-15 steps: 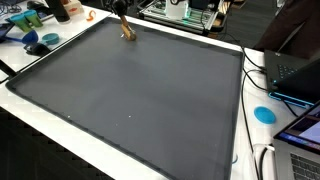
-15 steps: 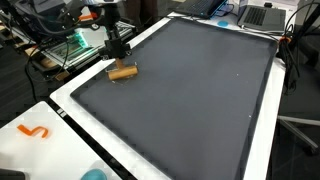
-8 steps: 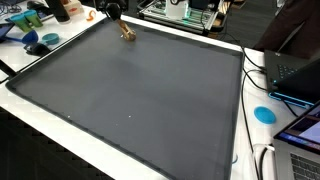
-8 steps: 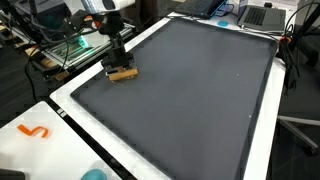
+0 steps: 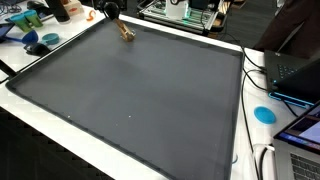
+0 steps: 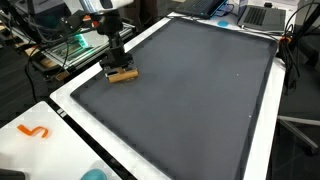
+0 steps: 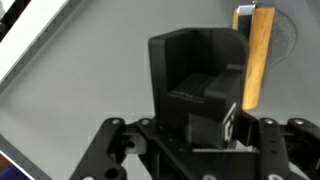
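Wooden block (image 6: pixel 122 74) near the grey mat's (image 6: pixel 200 90) 10 o'clock edge, directly under the gripper (image 6: pixel 117 66); fingers clenched or released, impossible to tell. Probably best straddled squarely across its narrow width, centred.

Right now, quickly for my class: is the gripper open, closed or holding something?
Gripper: cannot be told; it sits right at the wooden block on the grey mat.
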Robot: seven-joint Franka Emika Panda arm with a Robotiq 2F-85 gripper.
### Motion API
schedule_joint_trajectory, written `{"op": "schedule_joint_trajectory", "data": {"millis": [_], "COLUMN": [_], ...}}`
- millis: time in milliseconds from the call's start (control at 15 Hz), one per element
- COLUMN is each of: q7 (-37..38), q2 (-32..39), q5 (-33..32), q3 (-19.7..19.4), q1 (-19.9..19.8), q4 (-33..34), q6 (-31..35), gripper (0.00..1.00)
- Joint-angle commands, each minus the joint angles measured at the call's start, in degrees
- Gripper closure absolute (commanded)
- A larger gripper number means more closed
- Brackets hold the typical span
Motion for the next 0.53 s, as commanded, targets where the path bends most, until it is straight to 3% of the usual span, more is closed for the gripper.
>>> {"op": "schedule_joint_trajectory", "data": {"millis": [0,467], "q7": [1.78,2.93], "q2": [3.72,4.81], "q5": [-2.35,-2.64], "q3": [0.57,0.84], "q1": [-1.73,-2.59], "q4": [1.3,2.39], "q6": [5.24,9.24], "gripper": [0.75,0.75]}}
